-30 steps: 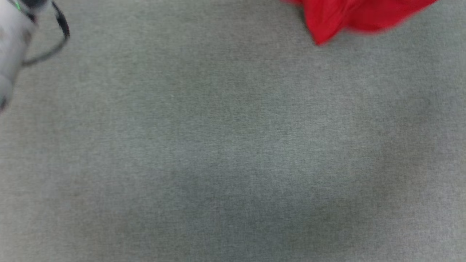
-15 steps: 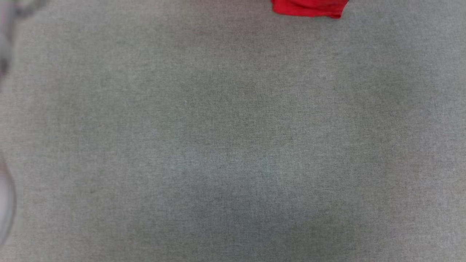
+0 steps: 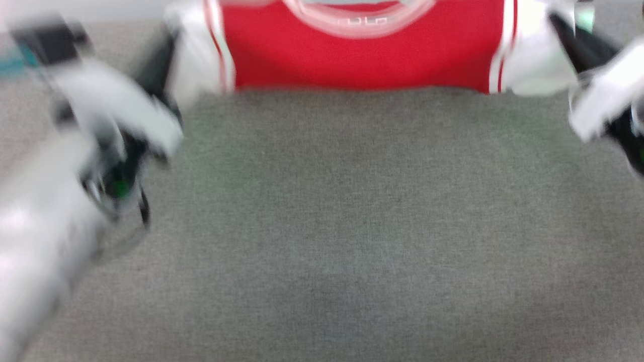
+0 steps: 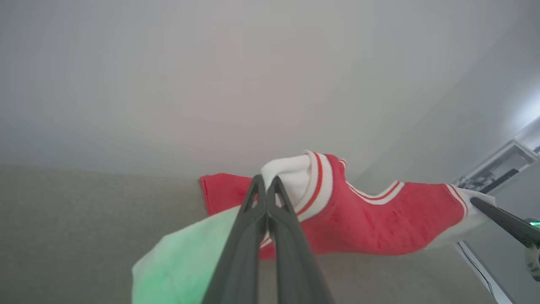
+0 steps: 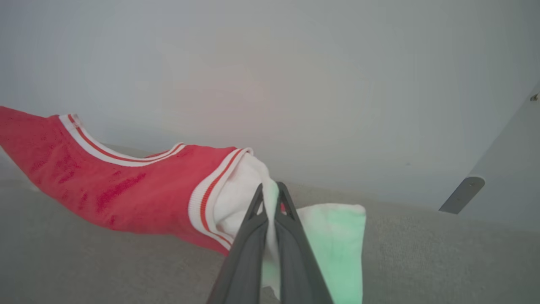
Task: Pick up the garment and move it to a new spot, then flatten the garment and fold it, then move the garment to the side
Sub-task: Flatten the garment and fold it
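Right, left gripper (image 4: 265, 182): both dark fingers are pressed together with a bunch of white sleeve (image 4: 291, 175) pinched at the tips, so it is clamped on the garment (image 4: 379, 221). Loose sleeve cloth below the fingers picks up a green tint. Right gripper (image 5: 268, 188) mirrors it: fingers closed on the other white sleeve (image 5: 240, 190), with the same green cast on the hanging cloth. The red body spans between the two grips and sags slightly in the middle, with the red-white striped trim visible at both sleeve seams. In the left wrist view, one of the right gripper's dark fingers reaches the far sleeve at the right edge. In the head view, the garment sits along the top edge with the collar (image 3: 359, 27) at top centre, one sleeve going to each side and the arms coming in from the left and right; that view is motion-blurred, so there is no finger detail. Below it is the grey fabric surface (image 3: 352, 226). I cannot tell whether the lower red edge touches the surface or hangs just above it. A pale wall (image 4: 211, 84) stands behind the garment in both wrist views.
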Available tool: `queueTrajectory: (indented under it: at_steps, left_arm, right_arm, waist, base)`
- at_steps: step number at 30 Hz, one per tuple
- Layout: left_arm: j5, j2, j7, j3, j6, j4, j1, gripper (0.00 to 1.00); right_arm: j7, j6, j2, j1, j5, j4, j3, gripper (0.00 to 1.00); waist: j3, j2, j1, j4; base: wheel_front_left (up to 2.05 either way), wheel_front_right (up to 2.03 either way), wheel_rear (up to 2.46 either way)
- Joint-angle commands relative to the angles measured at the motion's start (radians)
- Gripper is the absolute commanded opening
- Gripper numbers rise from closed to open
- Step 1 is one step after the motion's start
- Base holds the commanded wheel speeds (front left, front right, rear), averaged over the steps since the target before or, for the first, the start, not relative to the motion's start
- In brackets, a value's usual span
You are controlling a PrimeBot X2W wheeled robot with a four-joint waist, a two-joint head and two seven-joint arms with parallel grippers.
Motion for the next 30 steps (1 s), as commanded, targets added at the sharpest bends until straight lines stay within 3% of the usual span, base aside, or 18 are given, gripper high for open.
queueTrajectory:
  at_steps: [1, 9, 16, 23, 30]
  left_arm:
    - [-0.015, 0.026, -0.004, -0.006, -0.002, -0.061, 0.072, 0.00]
    - [-0.019, 0.193, -0.010, -0.021, -0.002, -0.396, 0.418, 0.00]
    - [0.022, 0.270, -0.009, 0.027, -0.002, -0.554, 0.637, 0.00]
    - [0.030, 0.365, -0.003, 0.008, -0.002, -0.683, 0.780, 0.00]
    - [0.012, 0.456, 0.025, -0.030, 0.026, -0.797, 0.858, 0.00]
  right_arm:
    - [0.010, -0.001, -0.028, 0.058, 0.029, -0.039, -0.011, 0.00]
    - [0.079, -0.001, -0.176, 0.363, 0.079, -0.293, -0.077, 0.00]
    - [0.181, -0.001, -0.285, 0.609, 0.052, -0.514, -0.147, 0.00]
    - [0.331, -0.001, -0.337, 0.831, 0.041, -0.678, -0.250, 0.00]
    - [0.467, -0.001, -0.356, 1.009, 0.025, -0.803, -0.360, 0.00]
  waist:
    - [-0.024, 0.0000, 0.0000, 0.004]
    - [-0.068, 0.0000, 0.0000, 0.009]
    - [-0.095, 0.0000, 0.0000, 0.009]
    - [-0.110, 0.0000, 0.0000, 0.003]
    - [-0.110, 0.0000, 0.0000, 0.004]
  base:
    - [0.00, 0.00, 0.00]
    - [0.00, 0.00, 0.00]
    - [0.00, 0.00, 0.00]
    - [0.00, 0.00, 0.00]
    - [0.00, 0.00, 0.00]
